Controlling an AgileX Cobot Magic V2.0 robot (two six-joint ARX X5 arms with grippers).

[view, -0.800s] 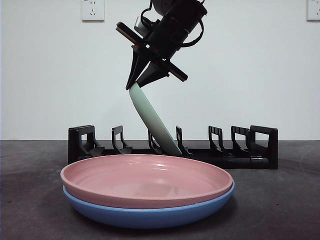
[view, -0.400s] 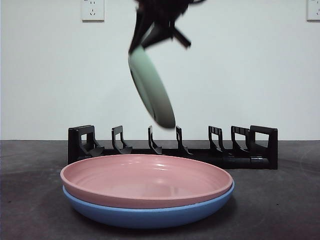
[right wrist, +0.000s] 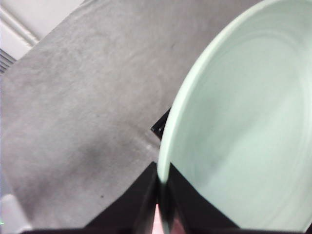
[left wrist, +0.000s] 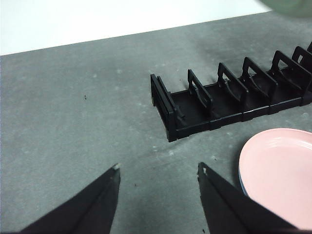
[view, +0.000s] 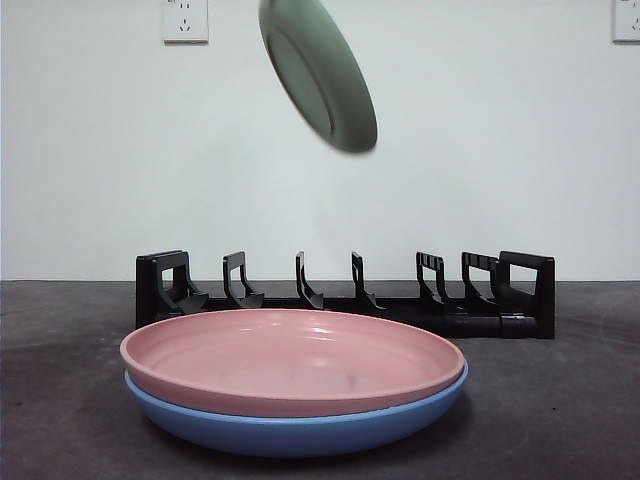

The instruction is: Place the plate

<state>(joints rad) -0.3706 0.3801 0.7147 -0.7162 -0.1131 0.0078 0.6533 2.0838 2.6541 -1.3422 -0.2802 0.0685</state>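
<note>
We saw the pale green plate (view: 318, 72) hanging tilted in the air, well above the black dish rack (view: 345, 295) and touching none of its slots. In the front view its upper edge ran out of the top of the picture, so the arm carrying it did not show there. The right wrist view gave us the grip: the right pincer (right wrist: 162, 192) was pinching the plate's rim, one jaw on each face of the plate (right wrist: 243, 131), with a corner of the rack (right wrist: 161, 126) showing just past the rim on the grey table (right wrist: 83, 107). The rack stood empty of plates, its row of upright dividers running side to side near the white wall (view: 480, 150). In front of the rack, nearer the camera, a pink plate (view: 292, 360) sat nested in a blue plate (view: 290, 430) — the two stacked flat on the table (view: 560, 400). The left pincer (left wrist: 158, 170) hung over bare table beside one end of the rack (left wrist: 229, 95), its jaws spread apart and holding nothing — the pink plate's edge (left wrist: 278, 170) lay just beside it. Two wall sockets (view: 185, 20) showed on the wall above the rack.
</note>
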